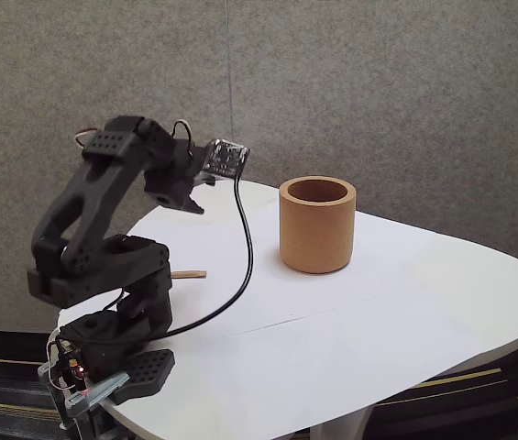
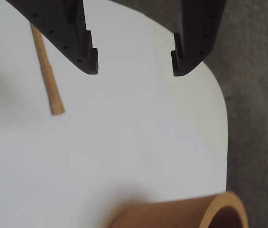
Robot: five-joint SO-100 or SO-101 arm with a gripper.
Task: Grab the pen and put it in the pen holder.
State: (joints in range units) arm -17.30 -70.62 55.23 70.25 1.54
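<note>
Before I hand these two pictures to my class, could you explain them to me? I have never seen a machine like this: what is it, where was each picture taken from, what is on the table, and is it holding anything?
The black machine is a small robot arm fixed at the edge of a white table. The fixed view is from a camera standing beside the table. The wrist view is from a camera riding on the arm, looking down past its two-finger gripper. On the table stand an orange-tan pen holder, upright and open at the top, and a thin wooden pen lying flat. In the fixed view the arm hides most of the pen. The gripper is open above the table and holds nothing; the pen lies to its left in the wrist view.
</note>
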